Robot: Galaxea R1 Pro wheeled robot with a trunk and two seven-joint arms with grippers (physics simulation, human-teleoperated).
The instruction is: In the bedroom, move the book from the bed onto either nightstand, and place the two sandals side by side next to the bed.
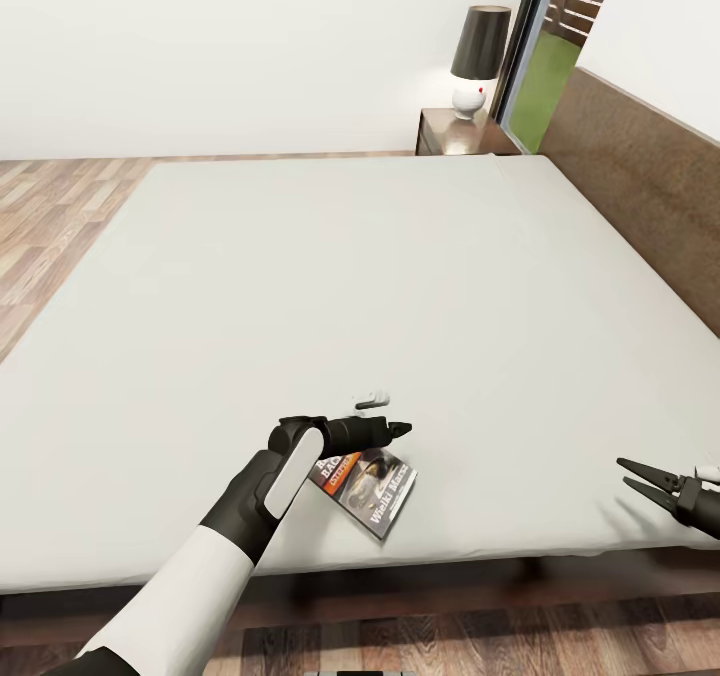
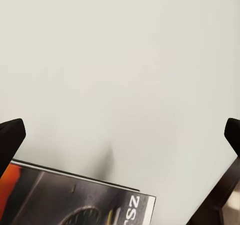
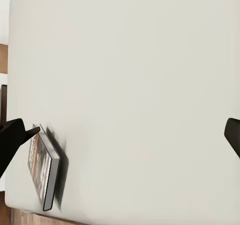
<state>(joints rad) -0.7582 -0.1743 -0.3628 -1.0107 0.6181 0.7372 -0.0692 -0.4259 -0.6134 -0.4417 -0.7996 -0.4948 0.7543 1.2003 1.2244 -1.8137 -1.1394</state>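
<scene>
Book (image 1: 370, 488): dark cover, orange band, flat near bed (image 1: 300, 286) front edge; mattress beyond bare. My left pincer (image 1: 400, 428) over book, spread wide, empty; right pincer (image 1: 640, 484) open, empty

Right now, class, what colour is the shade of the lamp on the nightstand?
Black, above a white base; the lamp shows best in the head view.
</scene>
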